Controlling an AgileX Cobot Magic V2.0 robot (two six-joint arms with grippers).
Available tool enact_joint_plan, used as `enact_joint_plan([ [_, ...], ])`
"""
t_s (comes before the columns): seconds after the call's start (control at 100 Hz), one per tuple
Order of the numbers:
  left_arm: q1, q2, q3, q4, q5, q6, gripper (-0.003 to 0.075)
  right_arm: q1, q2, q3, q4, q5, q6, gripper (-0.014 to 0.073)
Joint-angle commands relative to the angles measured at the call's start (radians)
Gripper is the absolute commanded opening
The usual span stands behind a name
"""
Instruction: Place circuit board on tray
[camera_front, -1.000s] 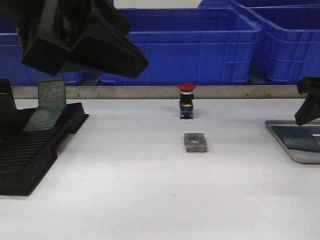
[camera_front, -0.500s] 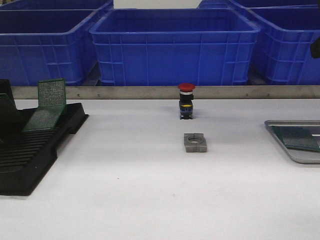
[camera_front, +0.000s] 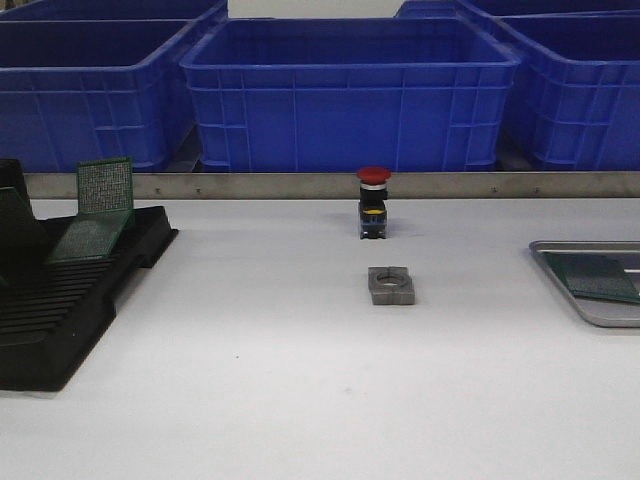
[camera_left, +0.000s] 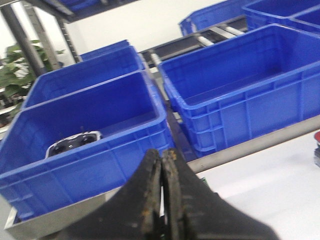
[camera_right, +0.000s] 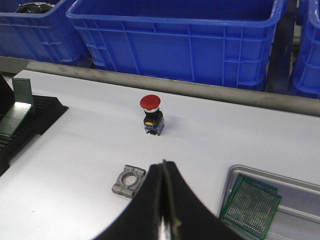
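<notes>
Circuit board: green perforated board lying flat in the tray, at about 3 o'clock of the right fingertips, apart from them; in the front view it lies at the table's right edge.
Tray: silver-grey metal, on the white table.
Right gripper: fingers pressed together, holding nothing, touching nothing.
Left gripper: fingers closed tip to tip, empty, raised before the blue bins.
Red push button: upright at table centre, 12 o'clock of the grey metal bracket.
Black slotted rack: far left, with green boards standing in it.
</notes>
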Motion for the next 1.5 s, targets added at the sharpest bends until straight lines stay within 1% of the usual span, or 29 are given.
enact_joint_plan([
  [0.0, 0.021, -0.067, 0.024, -0.049, -0.026, -0.013, -0.0020, -0.008, -0.096, 0.011, 0.026, -0.029, -0.030, -0.0062],
  [0.22, 0.023, -0.232, 0.158, -0.124, -0.022, -0.013, -0.0020, -0.008, -0.336, 0.128, 0.026, -0.086, -0.030, -0.0062],
  [0.4, 0.023, -0.365, 0.247, -0.177, -0.021, -0.013, -0.0020, -0.008, -0.545, 0.243, 0.026, -0.089, -0.030, -0.0062],
  [0.63, 0.023, -0.483, 0.317, -0.180, -0.021, -0.013, -0.0020, -0.008, -0.756, 0.342, 0.026, -0.085, -0.030, -0.0062],
  [0.76, 0.023, -0.494, 0.318, -0.178, -0.021, -0.013, -0.0020, -0.008, -0.791, 0.348, 0.026, -0.083, -0.029, -0.0062],
  [1.49, 0.023, -0.494, 0.319, -0.180, -0.021, -0.013, -0.0020, -0.008, -0.791, 0.348, 0.026, -0.084, -0.029, -0.0062],
])
